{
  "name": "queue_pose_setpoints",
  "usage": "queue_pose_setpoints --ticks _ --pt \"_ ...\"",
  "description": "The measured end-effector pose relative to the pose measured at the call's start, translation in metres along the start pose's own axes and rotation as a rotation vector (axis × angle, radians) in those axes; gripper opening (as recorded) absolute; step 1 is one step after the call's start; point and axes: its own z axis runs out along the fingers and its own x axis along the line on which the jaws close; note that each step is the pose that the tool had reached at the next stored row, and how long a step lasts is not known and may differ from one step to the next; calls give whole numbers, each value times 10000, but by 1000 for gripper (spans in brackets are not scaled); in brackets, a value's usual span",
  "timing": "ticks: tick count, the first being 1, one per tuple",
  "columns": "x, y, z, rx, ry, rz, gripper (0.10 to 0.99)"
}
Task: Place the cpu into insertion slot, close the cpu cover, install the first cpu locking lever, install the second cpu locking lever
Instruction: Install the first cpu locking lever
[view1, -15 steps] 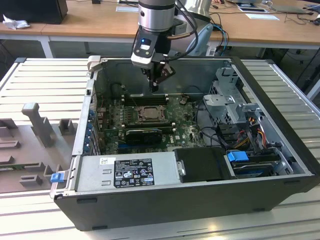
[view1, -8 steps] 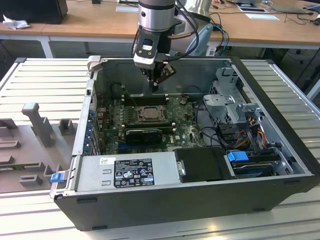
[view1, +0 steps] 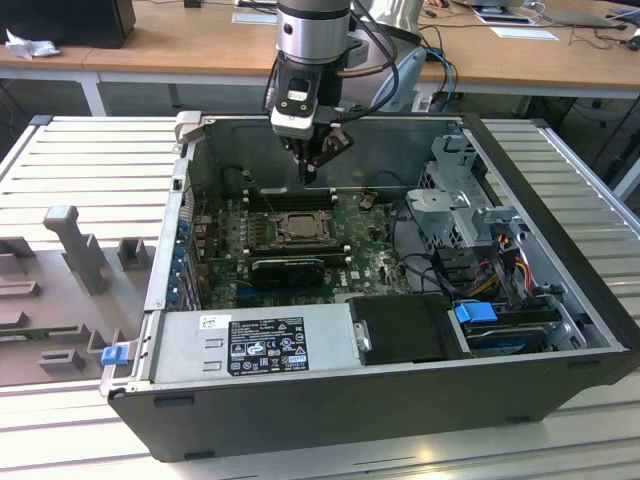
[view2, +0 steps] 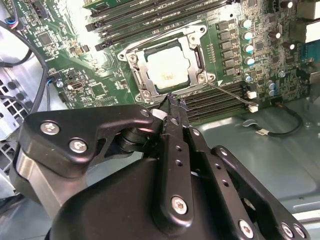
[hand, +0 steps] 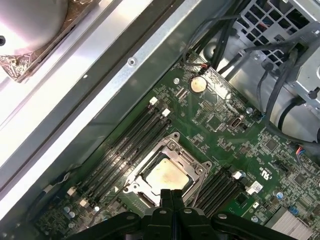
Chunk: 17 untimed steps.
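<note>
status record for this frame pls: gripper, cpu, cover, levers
gripper: shut, holding nothing, poised over the socket's edge inside the computer case; contact cannot be told
cpu: lying flat in the insertion slot
cpu cover: down over the chip, whose pale top shows through the window
levers: one thin wire lever juts out from a socket corner; latched or not cannot be told
</note>
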Motion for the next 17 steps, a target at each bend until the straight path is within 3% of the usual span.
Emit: queue_pose_setpoints --ticks 17 --pt "-27 -25 0 -19 33 -1855 106"
